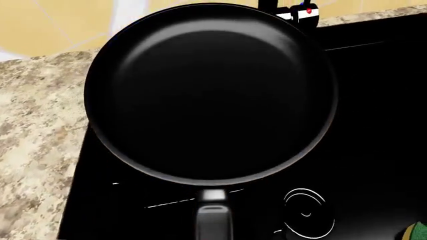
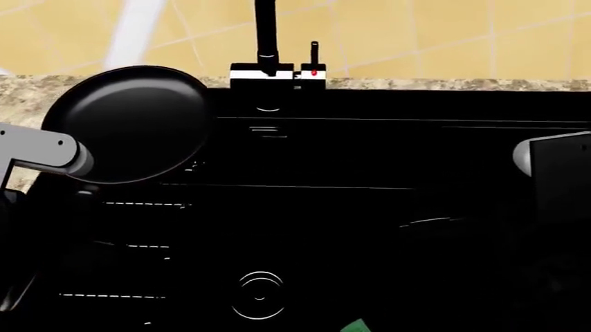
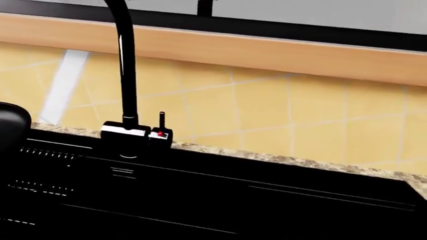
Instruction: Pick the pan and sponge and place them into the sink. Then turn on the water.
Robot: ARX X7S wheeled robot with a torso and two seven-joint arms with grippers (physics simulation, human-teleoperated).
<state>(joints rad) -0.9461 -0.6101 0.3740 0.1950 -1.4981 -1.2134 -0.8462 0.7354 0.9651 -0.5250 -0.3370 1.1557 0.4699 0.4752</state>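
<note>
Found the pan (image 1: 210,95) level and raised at the left end of the sink (image 2: 369,207), overhanging partly the speckled tabletop (image 1: 33,125) and partly the ridged drainboard, with its handle (image 1: 215,220) running out of the left wrist view toward the camera. Could not establish the state of the left fingers, spread or pinching, none being visible in any view; judged them clamped on the handle only from the pan's unsupported position ahead of the left arm (image 2: 37,149). Identified as the chief hazard a release from this position: likely to land the rim on the sink's edge, tipping the pan onto the tabletop instead of into the basin. Noted a second hazard near the faucet (image 2: 266,41) and its lever (image 2: 314,59), both just beside the pan's far rim and liable to be struck on a careless swing inward. Sighted only a green corner of the sponge (image 2: 356,326) at the near edge of the head view, apparently already in the basin. Observed part of the right arm (image 2: 554,166) at the sink's right end; could not tell its fingers' state. Saw no water running.
</note>
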